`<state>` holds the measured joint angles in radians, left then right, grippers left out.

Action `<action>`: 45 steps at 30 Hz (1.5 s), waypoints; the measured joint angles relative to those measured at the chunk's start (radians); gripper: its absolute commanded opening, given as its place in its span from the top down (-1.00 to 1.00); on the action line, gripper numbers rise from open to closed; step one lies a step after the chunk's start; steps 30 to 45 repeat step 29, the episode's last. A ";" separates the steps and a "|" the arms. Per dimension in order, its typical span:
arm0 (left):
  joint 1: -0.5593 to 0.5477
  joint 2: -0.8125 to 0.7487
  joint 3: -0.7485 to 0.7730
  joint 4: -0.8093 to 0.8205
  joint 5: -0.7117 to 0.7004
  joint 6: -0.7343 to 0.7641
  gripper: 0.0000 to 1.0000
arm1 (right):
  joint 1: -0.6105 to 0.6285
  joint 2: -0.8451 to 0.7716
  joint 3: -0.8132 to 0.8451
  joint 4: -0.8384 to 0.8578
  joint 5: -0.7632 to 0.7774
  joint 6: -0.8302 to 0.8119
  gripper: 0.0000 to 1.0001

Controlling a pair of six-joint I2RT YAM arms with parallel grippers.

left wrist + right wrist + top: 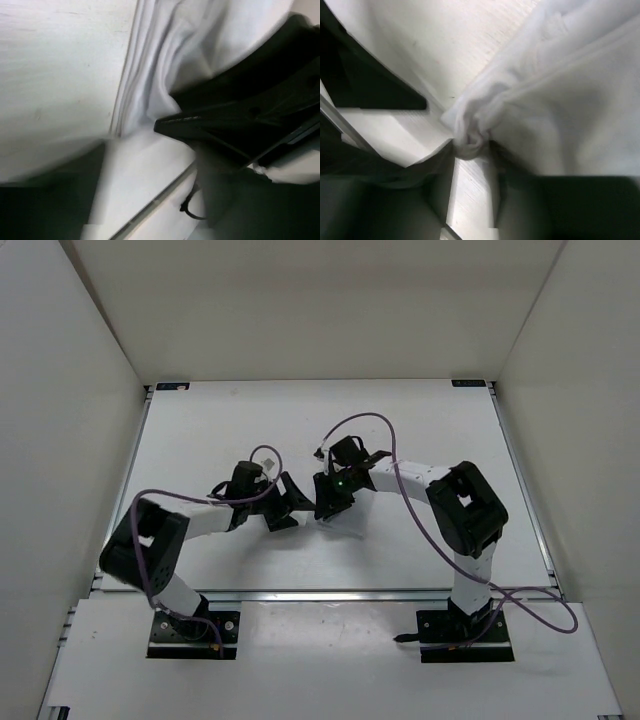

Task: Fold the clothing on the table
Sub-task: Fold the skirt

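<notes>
The clothing (165, 60) is white fabric gathered into folds in the middle of the table (420, 430). In the top view only a pale fold (347, 527) shows, just under the two grippers, which meet tip to tip. My right gripper (472, 145) has a bunched corner of the clothing (470, 135) wedged between its fingertips, and fabric stretches away up and to the right. My left gripper (150, 150) stands open over bare table, with the fabric's edge just beyond its tips. The right gripper's black body (250, 115) fills the right of the left wrist view.
White enclosure walls (70, 390) stand on three sides of the table. An aluminium rail (330, 592) runs along the near edge by the arm bases. Purple cables (375, 420) loop over both arms.
</notes>
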<state>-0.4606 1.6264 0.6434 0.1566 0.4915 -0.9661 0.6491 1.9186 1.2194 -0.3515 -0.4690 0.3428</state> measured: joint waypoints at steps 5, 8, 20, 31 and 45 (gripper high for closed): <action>0.133 -0.227 -0.062 -0.052 0.066 0.008 -0.97 | 0.014 -0.085 0.018 -0.088 0.073 -0.021 0.08; 0.217 -0.329 -0.053 -0.097 0.126 0.043 -0.97 | -0.004 -0.294 -0.076 -0.114 0.128 0.001 0.08; 0.169 -0.414 0.119 -0.495 0.154 0.305 -0.97 | -0.267 -0.748 -0.306 -0.277 0.265 -0.040 0.05; 0.131 -0.412 0.159 -0.692 0.019 0.447 -0.97 | -0.210 -0.748 -0.328 -0.311 0.296 -0.051 0.05; 0.131 -0.412 0.159 -0.692 0.019 0.447 -0.97 | -0.210 -0.748 -0.328 -0.311 0.296 -0.051 0.05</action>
